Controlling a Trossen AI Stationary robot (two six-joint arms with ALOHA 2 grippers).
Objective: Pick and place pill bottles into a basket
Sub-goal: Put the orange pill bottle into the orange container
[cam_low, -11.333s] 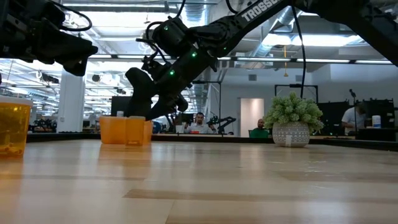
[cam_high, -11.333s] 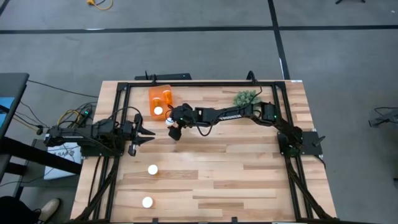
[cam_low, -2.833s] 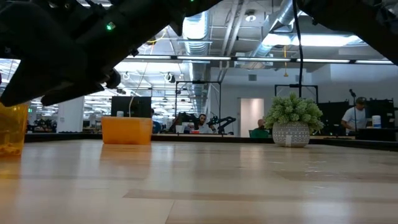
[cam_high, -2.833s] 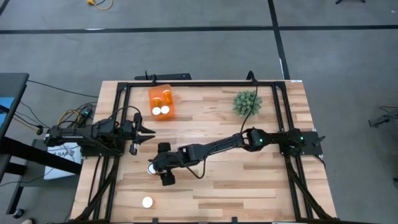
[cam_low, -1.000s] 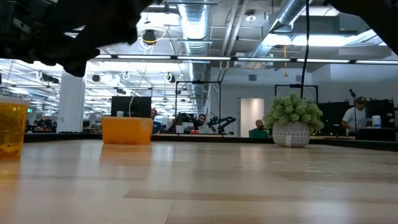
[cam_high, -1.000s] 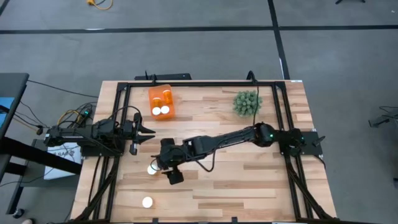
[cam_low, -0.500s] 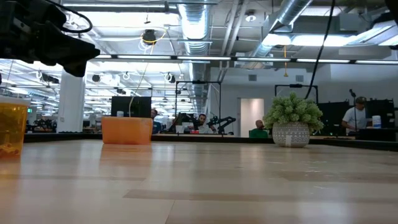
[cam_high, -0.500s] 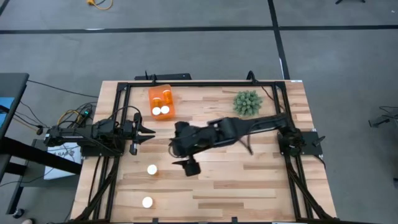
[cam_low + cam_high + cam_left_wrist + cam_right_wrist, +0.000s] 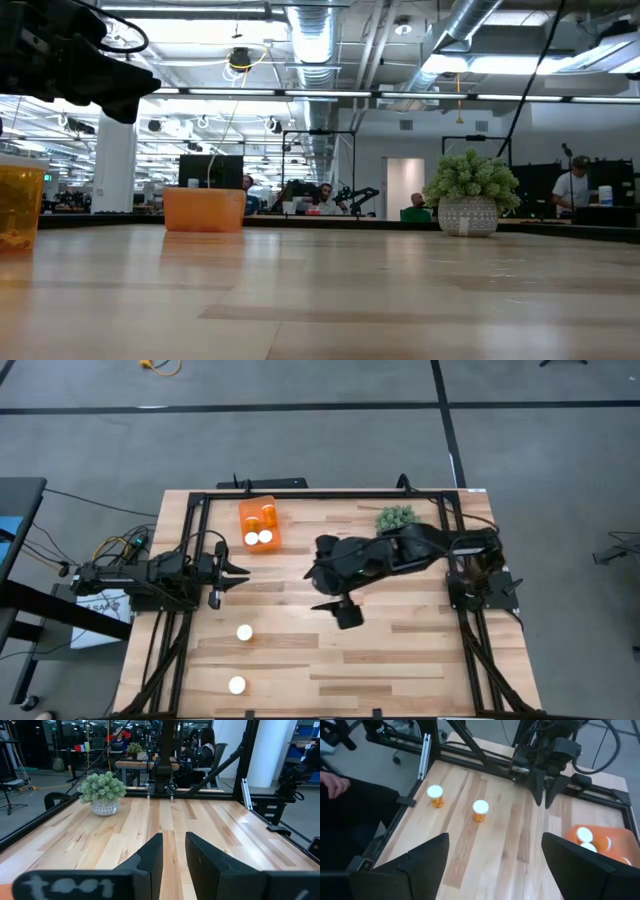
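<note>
Orange translucent pill bottles with white caps (image 9: pixel 244 632) stood upright on the pale wooden bench (image 9: pixel 420 650), well left of the empty, wide-open right gripper (image 9: pixel 322 588); the left gripper (image 9: pixel 238 572), seemingly nearly shut, waited nearer them. Others lay in the orange plastic basket (image 9: pixel 246 512).

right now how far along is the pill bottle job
Partly done. The basket already holds pill bottles: two white caps show at its near end, with more orange behind them. Nothing is in hand: the right tool is open and empty, raised above mid-table, and the left tool waits at the left edge. Two bottles are left standing on the table, one nearer the basket, one by the front edge.
</note>
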